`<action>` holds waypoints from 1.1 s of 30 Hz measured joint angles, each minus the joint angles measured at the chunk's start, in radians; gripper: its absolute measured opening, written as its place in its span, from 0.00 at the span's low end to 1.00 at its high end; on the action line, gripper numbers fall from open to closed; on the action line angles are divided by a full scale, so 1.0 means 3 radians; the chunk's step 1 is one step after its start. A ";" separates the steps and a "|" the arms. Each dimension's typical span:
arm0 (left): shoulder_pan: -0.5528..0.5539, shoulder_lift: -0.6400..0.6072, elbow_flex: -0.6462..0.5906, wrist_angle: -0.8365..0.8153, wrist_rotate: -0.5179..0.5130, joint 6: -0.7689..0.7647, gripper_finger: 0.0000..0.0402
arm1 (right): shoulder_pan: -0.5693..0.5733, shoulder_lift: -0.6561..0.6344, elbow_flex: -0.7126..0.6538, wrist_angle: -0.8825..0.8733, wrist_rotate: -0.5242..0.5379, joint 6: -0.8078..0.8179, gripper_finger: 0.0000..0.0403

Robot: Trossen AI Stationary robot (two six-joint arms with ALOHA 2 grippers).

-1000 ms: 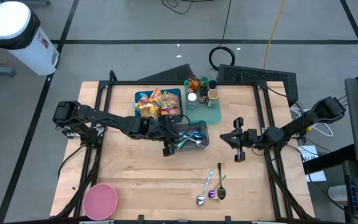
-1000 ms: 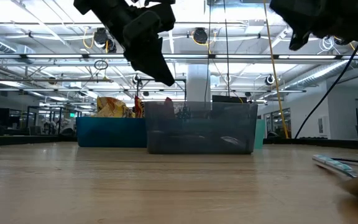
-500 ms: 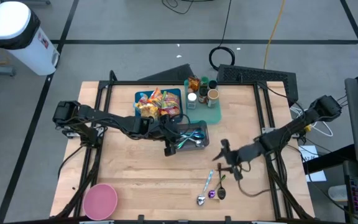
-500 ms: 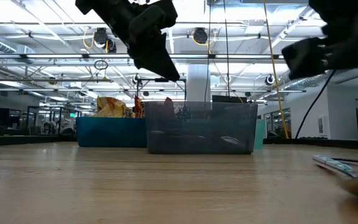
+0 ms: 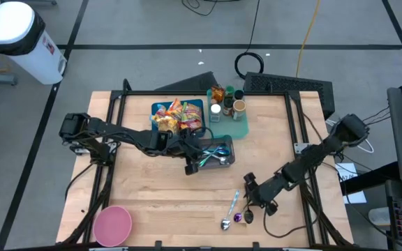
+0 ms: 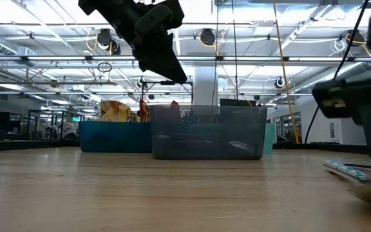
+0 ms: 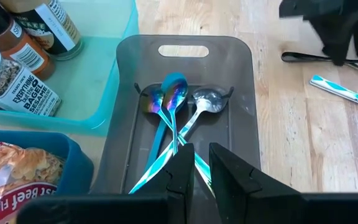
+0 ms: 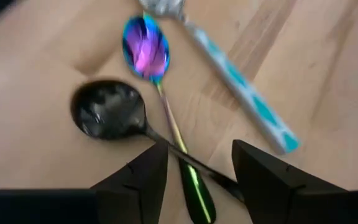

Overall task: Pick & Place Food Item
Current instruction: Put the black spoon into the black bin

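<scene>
Since a second ago, our right gripper [image 5: 250, 197] swung down toward six o'clock, fingers parted astride the black spoon [image 8: 107, 112]'s handle, ready to pinch. Our left gripper [image 7: 201, 163] hovers slightly open above the grey tray [image 5: 223, 159] at centre.

The wooden table [image 5: 159, 188] carries a blue bin [image 5: 156, 108], a teal tray [image 5: 239, 130] and a grey tray [image 5: 227, 159]. A pink bowl [image 5: 112, 225] sits at one corner. Three spoons [image 5: 237, 209] lie loose on the wood.
</scene>
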 joint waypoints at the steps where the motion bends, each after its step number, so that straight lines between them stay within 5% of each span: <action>1: 0.0000 0.0000 0.0000 0.0002 0.0000 -0.0001 0.14 | 0.0000 0.0070 0.0000 0.0028 0.0001 -0.0026 0.42; 9: 0.0000 0.0000 0.0000 0.0001 0.0000 -0.0069 0.14 | -0.0106 0.0268 -0.0020 0.0041 0.0014 0.0167 0.32; 19: 0.0000 0.0000 0.0000 0.0001 0.0000 -0.0069 0.14 | -0.0144 0.0266 -0.0025 0.0025 0.0017 0.0186 0.03; 33: 0.0000 0.0000 0.0000 0.0000 0.0000 -0.0070 0.14 | -0.0145 -0.0023 -0.0048 0.0288 0.0005 0.0195 0.00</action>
